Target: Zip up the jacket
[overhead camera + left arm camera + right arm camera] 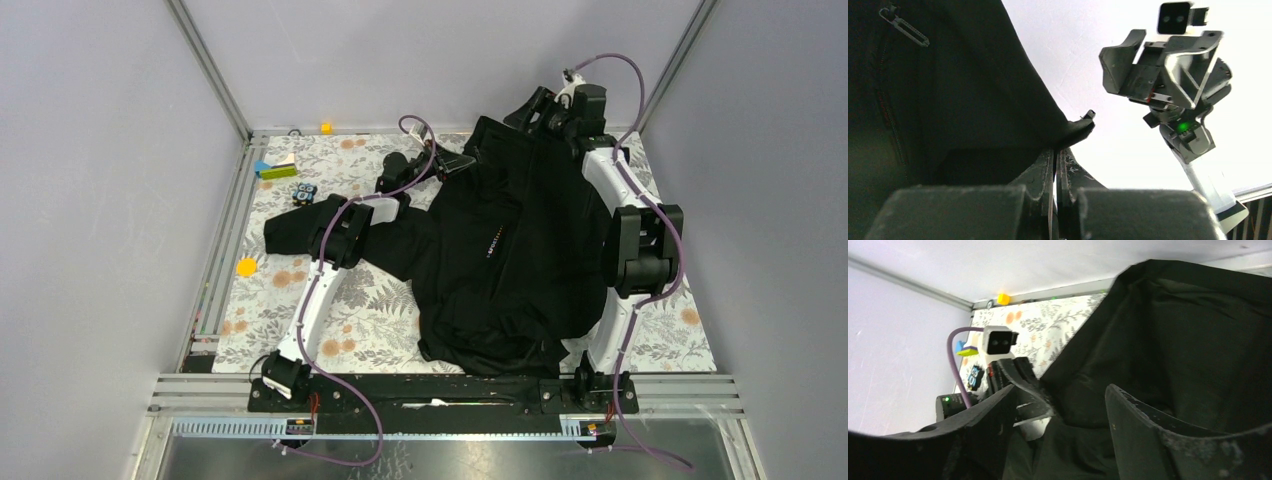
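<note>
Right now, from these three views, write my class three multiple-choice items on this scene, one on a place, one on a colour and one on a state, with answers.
1. Where is the yellow disc?
A on the floral mat, left of the jacket
B on top of the jacket
C in a gripper

2. What colour is the jacket?
A red
B black
C white

3. How is the left gripper?
A wide open
B out of view
C shut on the jacket's edge

Answers:
1 A, it lies on the mat apart from the fabric.
2 B, it is black in every view.
3 C, the left wrist view shows it pinching the fabric.
</note>
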